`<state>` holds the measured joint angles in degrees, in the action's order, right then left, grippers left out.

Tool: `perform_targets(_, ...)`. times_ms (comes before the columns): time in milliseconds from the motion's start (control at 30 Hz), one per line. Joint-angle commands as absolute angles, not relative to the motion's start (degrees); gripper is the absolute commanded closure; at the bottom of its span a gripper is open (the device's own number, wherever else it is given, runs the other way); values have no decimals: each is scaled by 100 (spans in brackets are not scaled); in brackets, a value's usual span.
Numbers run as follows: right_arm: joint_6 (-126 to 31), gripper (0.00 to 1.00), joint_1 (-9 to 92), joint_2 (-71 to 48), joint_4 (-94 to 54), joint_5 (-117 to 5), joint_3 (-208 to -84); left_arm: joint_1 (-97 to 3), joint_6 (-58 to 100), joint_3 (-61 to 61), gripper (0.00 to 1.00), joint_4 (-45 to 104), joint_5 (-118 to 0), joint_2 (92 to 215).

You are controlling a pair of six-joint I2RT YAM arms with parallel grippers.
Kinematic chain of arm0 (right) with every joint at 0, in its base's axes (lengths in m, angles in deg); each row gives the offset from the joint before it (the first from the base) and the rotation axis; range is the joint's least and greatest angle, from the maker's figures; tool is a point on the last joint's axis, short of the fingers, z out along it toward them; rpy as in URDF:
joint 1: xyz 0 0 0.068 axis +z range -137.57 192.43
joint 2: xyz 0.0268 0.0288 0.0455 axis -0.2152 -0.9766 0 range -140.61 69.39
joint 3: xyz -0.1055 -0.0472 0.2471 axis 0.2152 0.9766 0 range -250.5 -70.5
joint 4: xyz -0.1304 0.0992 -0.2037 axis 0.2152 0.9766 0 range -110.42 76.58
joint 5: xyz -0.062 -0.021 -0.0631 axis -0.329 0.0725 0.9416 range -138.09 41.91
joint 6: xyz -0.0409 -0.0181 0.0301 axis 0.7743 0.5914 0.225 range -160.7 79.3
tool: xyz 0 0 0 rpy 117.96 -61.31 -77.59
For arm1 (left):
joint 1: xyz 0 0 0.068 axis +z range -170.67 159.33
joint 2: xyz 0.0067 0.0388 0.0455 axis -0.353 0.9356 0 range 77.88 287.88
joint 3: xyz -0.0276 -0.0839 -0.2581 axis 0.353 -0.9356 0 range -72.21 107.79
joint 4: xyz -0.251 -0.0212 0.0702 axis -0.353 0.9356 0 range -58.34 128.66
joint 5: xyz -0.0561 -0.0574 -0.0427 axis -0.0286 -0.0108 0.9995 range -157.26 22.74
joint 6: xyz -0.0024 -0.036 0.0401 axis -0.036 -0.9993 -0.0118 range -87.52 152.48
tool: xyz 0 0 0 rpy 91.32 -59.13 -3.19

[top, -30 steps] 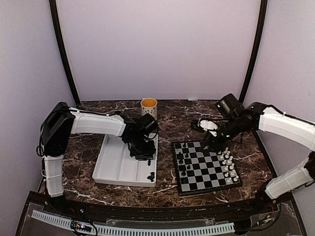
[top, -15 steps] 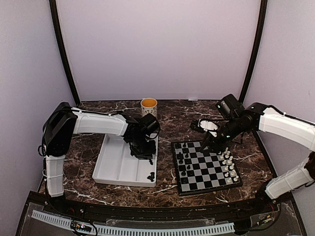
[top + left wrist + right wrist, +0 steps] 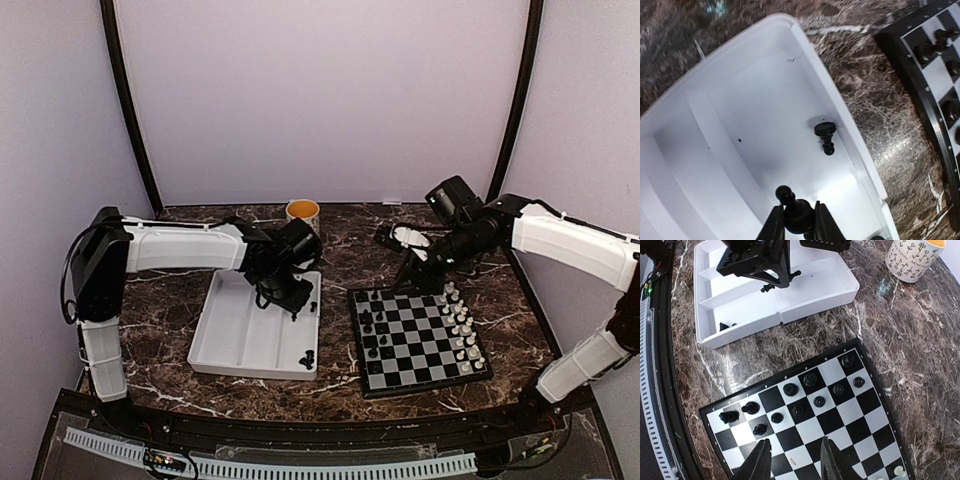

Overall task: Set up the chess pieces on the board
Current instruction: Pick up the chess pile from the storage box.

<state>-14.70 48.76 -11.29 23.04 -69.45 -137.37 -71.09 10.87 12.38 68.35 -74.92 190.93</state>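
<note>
The board (image 3: 420, 338) lies right of centre, with several black chessmen (image 3: 372, 322) along its left side and white chessmen (image 3: 462, 326) along its right. My left gripper (image 3: 795, 224) is shut on a black pawn (image 3: 796, 212) and holds it above the white tray (image 3: 238, 340). Another black piece (image 3: 825, 135) lies on its side in the tray, and two more (image 3: 308, 358) lie at its near right corner. My right gripper (image 3: 793, 457) is open and empty above the board (image 3: 840, 412), near its far edge in the top view (image 3: 418, 272).
A yellow-rimmed patterned mug (image 3: 303, 217) stands at the back, behind the tray; it also shows in the right wrist view (image 3: 914, 257). The marble table (image 3: 340, 250) runs dark between tray and board. Walls close in on three sides.
My left gripper has lifted and moved back over the tray with the black pawn. My right gripper has risen and drawn back from the board's right side toward its far edge.
</note>
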Motion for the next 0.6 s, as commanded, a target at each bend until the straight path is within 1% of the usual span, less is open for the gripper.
perform_targets(0,-1978,63,4805,-1670,1785,-7466,-14376,-7127,2966,548,100,5716,-7723,17927)
perform_targets(100,-2341,63,4725,-2089,1579,-7764,-14772,-7126,3643,109,100,4719,-7536,17394)
perform_targets(233,-2850,60,4654,-2750,1449,-8456,-15325,-7124,4292,-341,99,3998,-6847,16975)
perform_targets(300,-3067,58,4653,-3188,1656,-8915,-15816,-7121,4403,-545,98,3782,-6324,16837)
perform_targets(367,-3285,55,4650,-3580,1777,-9493,-16171,-7122,4420,-660,98,3629,-6059,16741)
perform_targets(433,-3486,51,4673,-3899,1773,-9996,-16375,-7124,4407,-696,98,3582,-5906,16691)
perform_targets(567,-3827,50,4729,-4157,1649,-10552,-16620,-7128,4471,-651,98,3714,-5808,16654)
